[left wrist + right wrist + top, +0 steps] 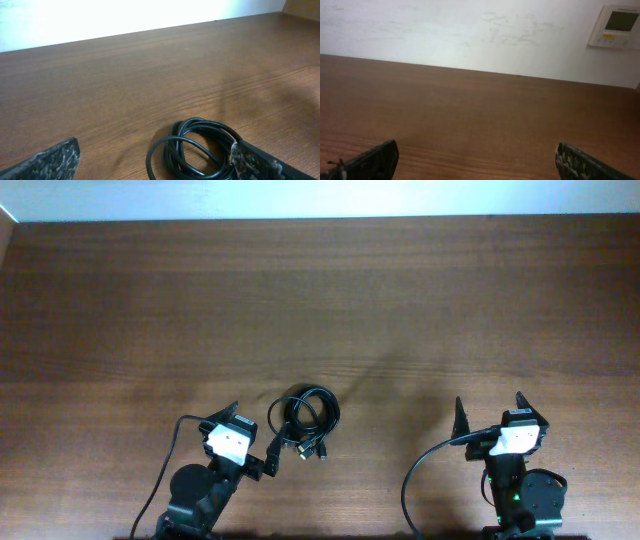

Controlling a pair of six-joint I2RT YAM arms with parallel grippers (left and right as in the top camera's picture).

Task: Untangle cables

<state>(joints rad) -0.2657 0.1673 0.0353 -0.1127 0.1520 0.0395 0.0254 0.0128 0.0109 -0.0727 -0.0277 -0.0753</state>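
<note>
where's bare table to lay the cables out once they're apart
Bare wood runs along the whole far half of the table, and between the cables and the right gripper. It is crowded only at the near edge, where the coil sits right by the left gripper.

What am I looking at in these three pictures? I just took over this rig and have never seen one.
The top picture looks straight down on a brown wooden table. At its near edge sit two robot arms. The left hand and right hand each have two fingers, spread open and holding nothing. The other pictures come from cameras on each wrist, with that hand's own dark fingers at the bottom corners. The black cables lie coiled on the table beside the left hand, plug ends toward the arms. The right wrist view shows only bare table and a wall panel.
</note>
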